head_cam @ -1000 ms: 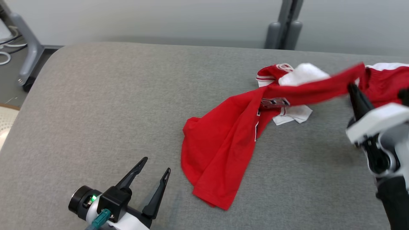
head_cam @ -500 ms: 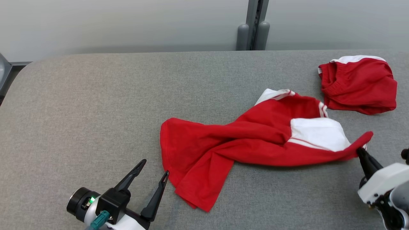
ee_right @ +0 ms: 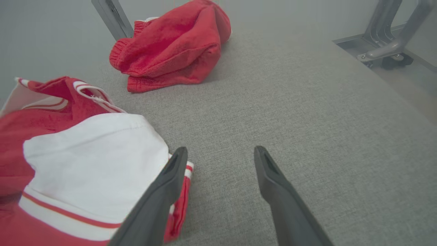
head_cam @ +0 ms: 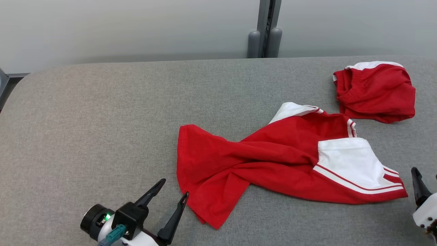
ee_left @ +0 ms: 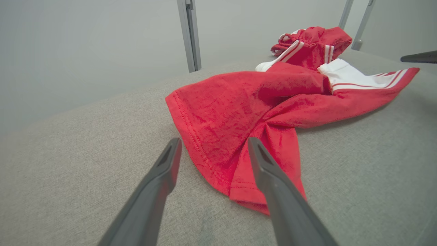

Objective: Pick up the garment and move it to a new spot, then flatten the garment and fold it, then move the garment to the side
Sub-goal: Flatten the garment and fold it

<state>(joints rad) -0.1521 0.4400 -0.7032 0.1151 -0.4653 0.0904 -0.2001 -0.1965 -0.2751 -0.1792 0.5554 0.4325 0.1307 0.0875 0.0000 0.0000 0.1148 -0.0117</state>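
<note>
Easily could bunch the twisted jersey (head_cam: 273,160) by pinching doubled layers with left end effector (head_cam: 174,187) or right end effector (ee_right: 220,149), both spread, empty

**A:** Where is the left claw (head_cam: 174,187)?

**B:** Lower left of the head view. Its two dark fingers (head_cam: 146,195) point up and to the right, spread in a wide V. Behind them is a black wrist (head_cam: 129,215) with a small green light (head_cam: 107,217) and a teal plug (head_cam: 114,234), then a strip of white forearm (head_cam: 140,240) at the bottom edge.

**A:** And in its own wrist view?

**B:** Both fingers rise from the bottom edge, well apart, tips level.

**A:** The right claw (head_cam: 425,172)?

**B:** Lower right corner of the head view. One dark finger points up from a white housing (head_cam: 425,213); the other is cut off by the frame edge. In the right wrist view the jaws stand wide apart.
</note>
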